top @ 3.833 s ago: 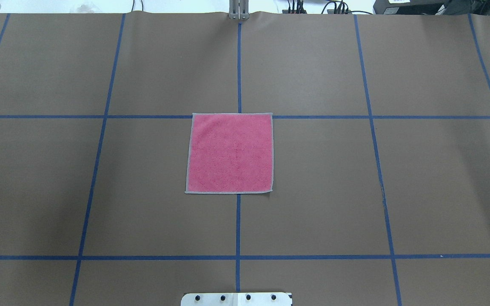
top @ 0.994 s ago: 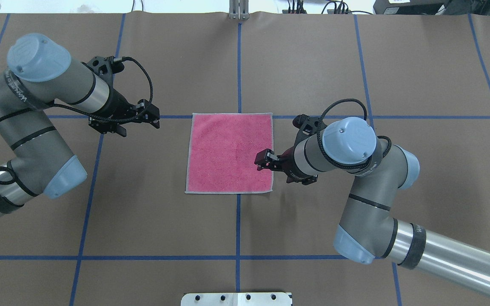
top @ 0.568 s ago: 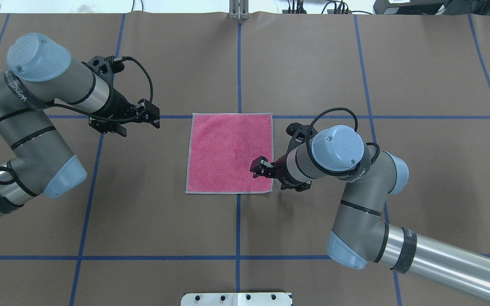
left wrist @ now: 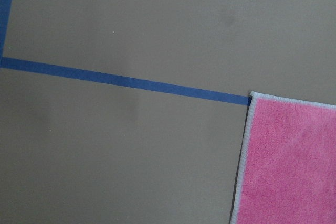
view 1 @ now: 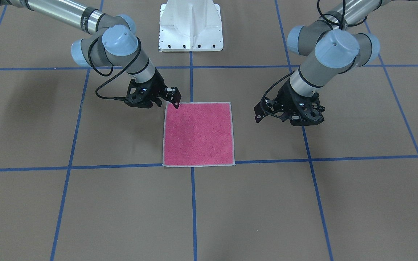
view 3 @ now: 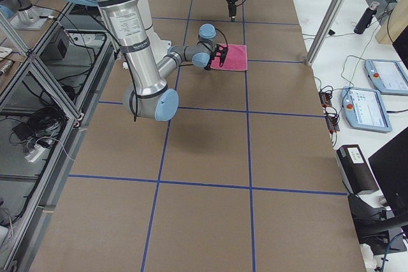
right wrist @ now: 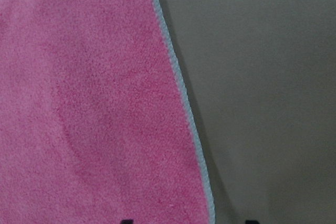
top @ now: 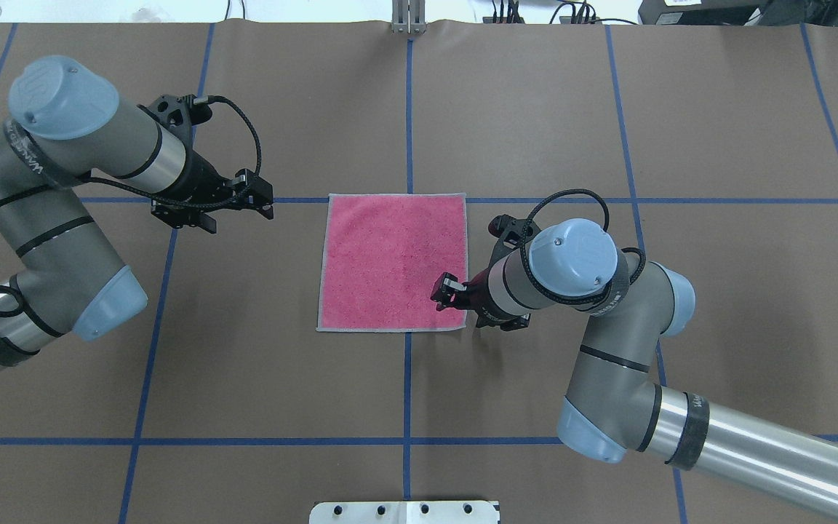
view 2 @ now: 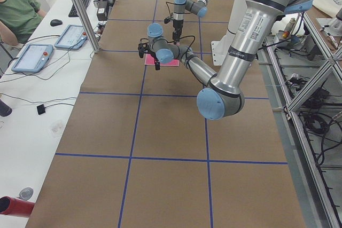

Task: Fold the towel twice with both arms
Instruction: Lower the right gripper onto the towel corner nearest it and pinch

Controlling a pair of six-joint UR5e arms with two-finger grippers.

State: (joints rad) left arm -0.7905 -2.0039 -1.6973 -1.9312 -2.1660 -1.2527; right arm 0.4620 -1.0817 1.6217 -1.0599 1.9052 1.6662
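Observation:
The towel (top: 390,255) lies flat and square at the table's middle, pink face up, with its light grey edge all round; it also shows as the towel (view 1: 198,137). My right gripper (top: 449,292) hovers over the towel's near right corner, closing, and the towel (right wrist: 89,103) edge runs between its two fingertips in the right wrist view. My left gripper (top: 265,199) hangs open a short way left of the far left corner, apart from the cloth. The towel (left wrist: 289,166) corner sits at the lower right of the left wrist view.
Brown paper with blue tape lines (top: 408,109) covers the table. The white pedestal base (view 1: 191,25) stands at the robot's side. A metal clamp (top: 408,20) sits at the far edge. A side bench with tablets (view 2: 32,54) and a seated person runs beyond the table.
Both arms have come into view since the first frame. Over the last second the right gripper has stayed almost still, closing over the towel's near right corner. The left gripper has held still.

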